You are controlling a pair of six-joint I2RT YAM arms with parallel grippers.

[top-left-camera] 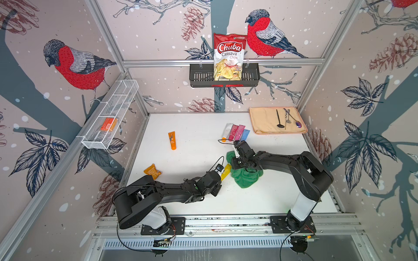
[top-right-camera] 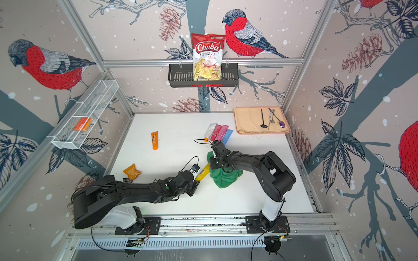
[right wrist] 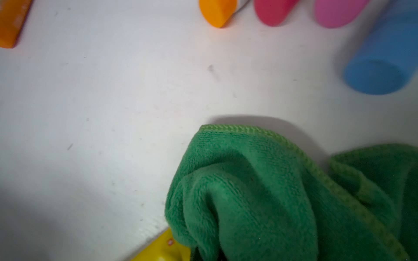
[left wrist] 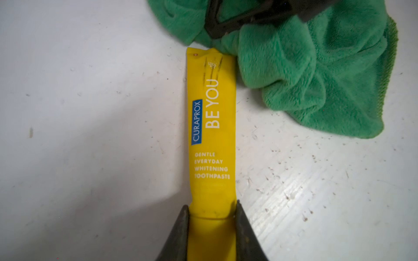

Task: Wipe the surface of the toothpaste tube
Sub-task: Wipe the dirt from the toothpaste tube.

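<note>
Item 1, tube: yellow. I see it lying flat on the table, near the middle, between the two arms.
Item 2, left gripper: jaws pinching the tube's cap end.
Item 3, cloth: green and bunched, its edge overlapping the tube's crimped end.
Item 4, right gripper: pressed together on a fold of the cloth, from above.
Item 5, orange tube: I note it well apart, toward the left wall.
</note>
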